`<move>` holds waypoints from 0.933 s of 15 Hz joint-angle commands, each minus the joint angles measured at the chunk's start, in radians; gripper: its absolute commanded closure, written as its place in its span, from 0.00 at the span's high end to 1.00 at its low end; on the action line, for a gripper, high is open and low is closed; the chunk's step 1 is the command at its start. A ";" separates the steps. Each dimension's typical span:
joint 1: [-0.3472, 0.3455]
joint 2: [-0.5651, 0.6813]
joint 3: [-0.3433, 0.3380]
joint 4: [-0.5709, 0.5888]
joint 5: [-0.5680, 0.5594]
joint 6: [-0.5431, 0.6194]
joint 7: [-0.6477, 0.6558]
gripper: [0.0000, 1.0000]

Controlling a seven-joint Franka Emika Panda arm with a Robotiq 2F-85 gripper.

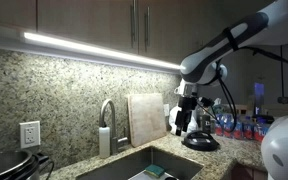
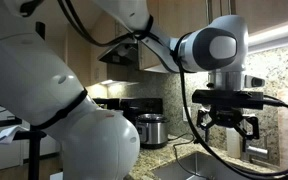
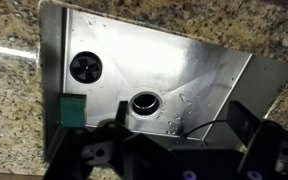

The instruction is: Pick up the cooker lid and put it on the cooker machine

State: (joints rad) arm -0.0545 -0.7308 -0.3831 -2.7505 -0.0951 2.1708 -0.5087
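Note:
A dark round domed object, apparently the cooker lid, lies on the granite counter to the right of the sink. A silver cooker machine stands on a counter in the background. My gripper hangs in the air just above and beside the lid. It also shows in an exterior view with its fingers spread. In the wrist view the gripper is open and empty. That view looks down into the steel sink; neither lid nor cooker shows there.
The sink holds a drain, a black strainer and a green sponge. A faucet and cutting board stand behind the sink. Several bottles stand at the counter's right.

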 commanded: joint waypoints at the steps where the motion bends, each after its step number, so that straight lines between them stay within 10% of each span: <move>1: -0.016 0.004 0.016 0.001 0.014 -0.002 -0.010 1.00; 14: -0.045 0.200 0.073 0.128 -0.144 0.105 0.000 1.00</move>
State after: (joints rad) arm -0.0567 -0.6765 -0.3514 -2.6950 -0.1498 2.2119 -0.5078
